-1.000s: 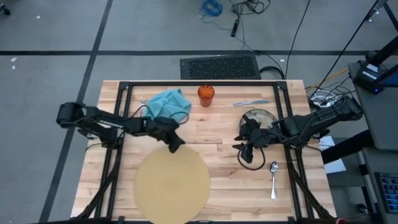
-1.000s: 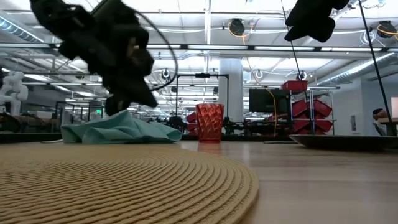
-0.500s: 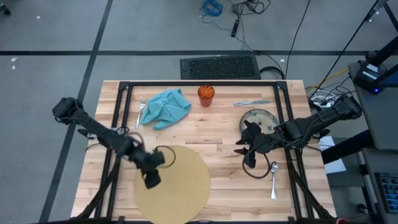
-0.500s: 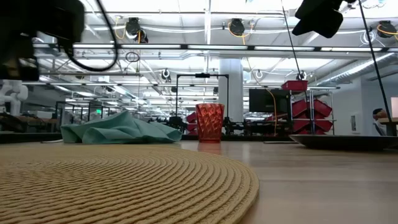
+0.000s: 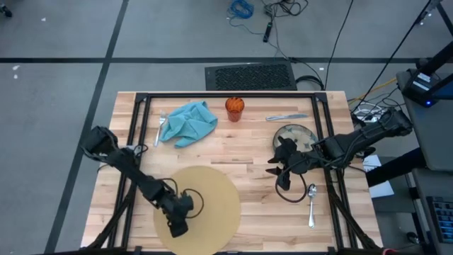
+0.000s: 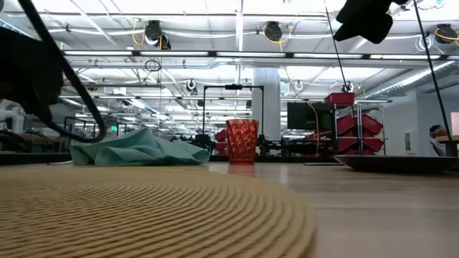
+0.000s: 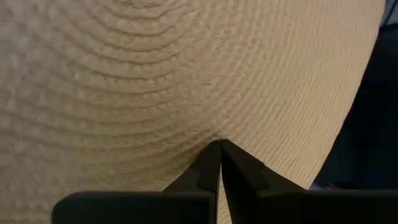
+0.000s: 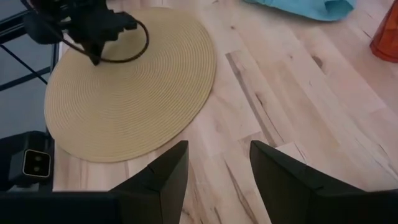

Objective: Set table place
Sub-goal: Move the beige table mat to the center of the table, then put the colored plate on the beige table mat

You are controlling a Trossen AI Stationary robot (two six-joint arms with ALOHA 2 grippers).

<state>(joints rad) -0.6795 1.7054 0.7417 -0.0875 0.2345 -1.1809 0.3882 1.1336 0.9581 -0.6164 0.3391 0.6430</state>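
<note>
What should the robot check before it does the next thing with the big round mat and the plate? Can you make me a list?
1. Mat lies flat on the table: ok.
2. Left gripper shut, tips pressed on the mat near its edge: ok.
3. Right gripper open, hanging above the table beside the plate: ok.
4. Plate free to pick up, nothing on it: cannot tell, the arm hides part.
5. Mat's middle bare for the plate: ok.
6. Cup and napkin away from the mat: ok.
</note>
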